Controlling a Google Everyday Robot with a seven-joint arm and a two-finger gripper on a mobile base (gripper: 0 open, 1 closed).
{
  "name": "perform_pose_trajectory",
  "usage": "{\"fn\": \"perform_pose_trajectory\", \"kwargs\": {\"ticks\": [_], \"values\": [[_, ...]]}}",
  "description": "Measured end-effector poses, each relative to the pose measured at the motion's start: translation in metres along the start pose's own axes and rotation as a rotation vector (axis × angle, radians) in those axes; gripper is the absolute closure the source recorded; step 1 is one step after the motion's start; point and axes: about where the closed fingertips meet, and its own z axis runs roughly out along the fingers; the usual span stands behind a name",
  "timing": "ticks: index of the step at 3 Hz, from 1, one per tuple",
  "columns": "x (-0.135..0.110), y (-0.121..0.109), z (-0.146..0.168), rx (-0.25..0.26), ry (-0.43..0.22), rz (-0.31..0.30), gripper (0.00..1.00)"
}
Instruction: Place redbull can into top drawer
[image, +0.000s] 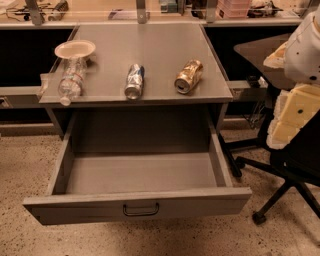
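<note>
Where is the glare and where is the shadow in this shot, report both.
Camera view: warm orange cast overall; table top evenly lit, small highlights on the redbull can; deep shadow under it, behind the open top drawer; the gripper at the right edge is brightly lit.

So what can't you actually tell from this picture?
Gripper: not in the camera view; only the pale arm shows, cut by the right edge.
Blue can: label too small to read.
Drawer: nearest strip of its floor hidden behind its own front panel.
Back bench: clutter cut off by the top edge.
</note>
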Motion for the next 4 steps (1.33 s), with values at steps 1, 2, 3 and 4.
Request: {"fn": "perform_pose_trajectory", "kwargs": {"ticks": [1, 2, 3, 4], "values": [[0.0, 0.0, 0.0, 0.0, 0.0, 0.0, 0.0], [-0.013, -0.05, 0.024, 0.033, 0.056, -0.162, 0.0], [-0.052, -0.088, 0.048, 0.05, 0.101, -0.381, 0.0], [-0.055, -0.09, 0.048, 0.058, 0.102, -0.405, 0.0]]}}
